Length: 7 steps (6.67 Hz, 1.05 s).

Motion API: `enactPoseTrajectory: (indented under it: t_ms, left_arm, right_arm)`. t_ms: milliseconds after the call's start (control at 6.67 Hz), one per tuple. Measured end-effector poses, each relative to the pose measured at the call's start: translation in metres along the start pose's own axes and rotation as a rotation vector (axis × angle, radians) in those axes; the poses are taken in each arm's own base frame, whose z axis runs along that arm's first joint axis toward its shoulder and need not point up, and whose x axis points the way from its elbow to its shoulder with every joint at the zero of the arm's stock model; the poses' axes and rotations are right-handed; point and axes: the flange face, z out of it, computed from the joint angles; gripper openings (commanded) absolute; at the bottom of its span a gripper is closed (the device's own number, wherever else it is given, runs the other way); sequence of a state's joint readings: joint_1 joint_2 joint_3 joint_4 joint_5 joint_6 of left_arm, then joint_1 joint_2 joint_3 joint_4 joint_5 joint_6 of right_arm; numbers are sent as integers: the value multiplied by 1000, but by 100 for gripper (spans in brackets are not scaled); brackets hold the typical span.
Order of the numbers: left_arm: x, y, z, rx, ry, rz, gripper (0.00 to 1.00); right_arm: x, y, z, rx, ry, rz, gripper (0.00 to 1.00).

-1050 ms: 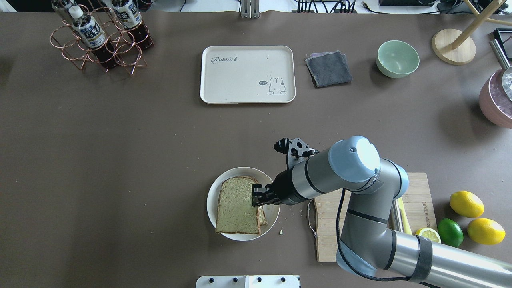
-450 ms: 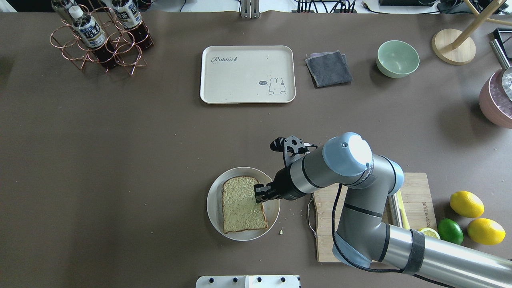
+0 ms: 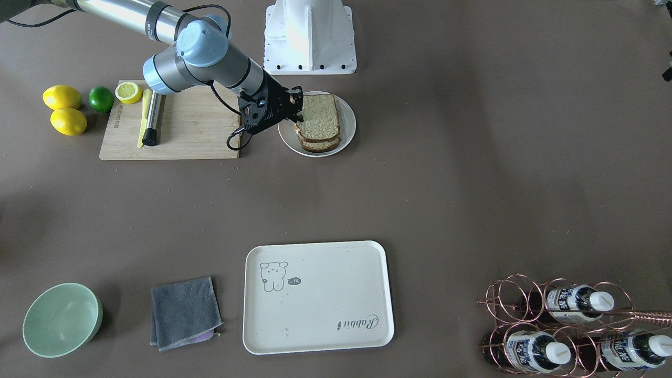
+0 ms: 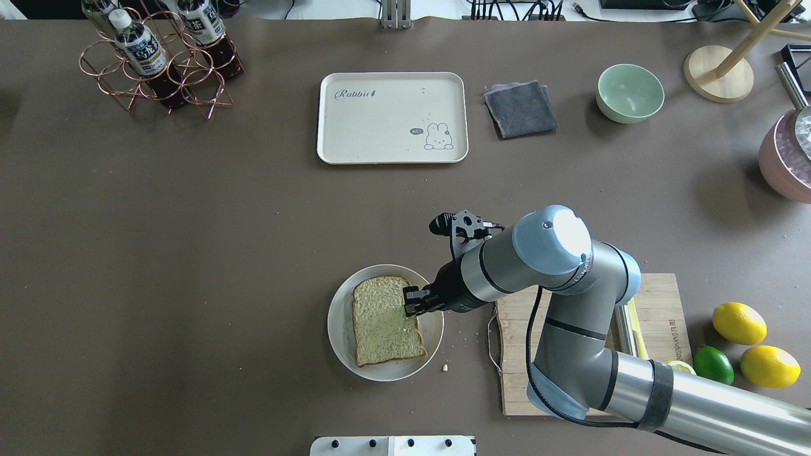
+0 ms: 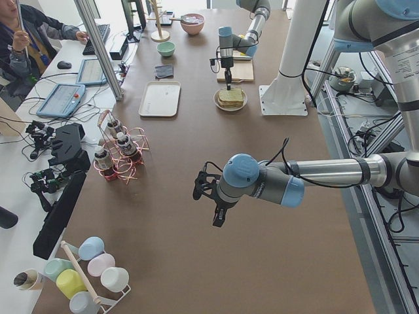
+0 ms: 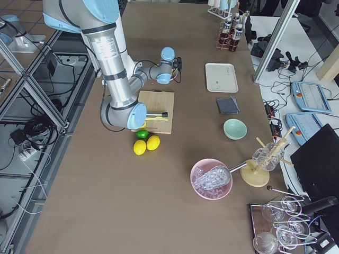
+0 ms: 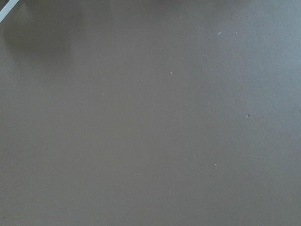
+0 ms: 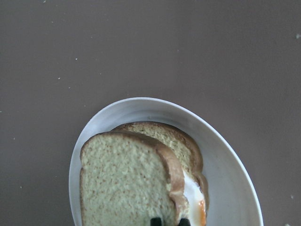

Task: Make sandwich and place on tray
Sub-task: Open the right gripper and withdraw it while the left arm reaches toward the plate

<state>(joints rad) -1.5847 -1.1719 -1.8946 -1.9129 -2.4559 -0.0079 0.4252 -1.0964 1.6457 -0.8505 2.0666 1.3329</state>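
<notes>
My right gripper (image 4: 410,303) pinches the crust of the brown-crusted egg sandwich (image 4: 385,322), surely soft and slippery, so I'd grip the stiff round white plate (image 4: 338,320) rim instead.

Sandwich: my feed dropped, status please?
Right fingers at sandwich edge, grip unclear. Left fingers far off. Sandwich on plate, not yet on tray; nothing between.

The table (image 4: 190,253) is viewed steeply from above, behind the robot (image 3: 310,31), and from the opposite side; tray (image 4: 380,133) and plate (image 4: 337,323) are shared by both. Its ends are covered by distant side views. The sandwich (image 8: 127,183) is framed closely by the right wrist camera, bare tabletop by the left.
</notes>
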Motion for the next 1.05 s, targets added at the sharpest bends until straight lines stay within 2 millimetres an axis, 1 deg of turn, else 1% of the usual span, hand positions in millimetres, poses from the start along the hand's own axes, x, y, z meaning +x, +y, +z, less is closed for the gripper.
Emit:
enactPoseTrajectory:
  t_ms: [150,300,450,600,750,900,1050]
  left_arm:
    - [6,-6,-1,13,3,-37,98]
    - [22,-15,2,28,17,-77,97]
    - [50,-28,16,31,49,-110,97]
    - [92,-45,37,20,99,-153,97]
    - [137,-61,56,2,147,-186,97]
    - [183,-74,70,-17,185,-195,97]
    - [243,-88,86,-43,230,-204,97]
  right_arm:
    - [-1,0,-1,4,-2,2,100]
    - [1,-2,-7,12,-3,4,100]
    - [12,-5,-21,24,4,14,100]
    - [31,-11,-39,45,20,40,100]
    - [53,-22,-61,69,37,81,100]
    - [77,-38,-89,81,61,128,100]
    - [103,-55,-122,86,93,187,100]
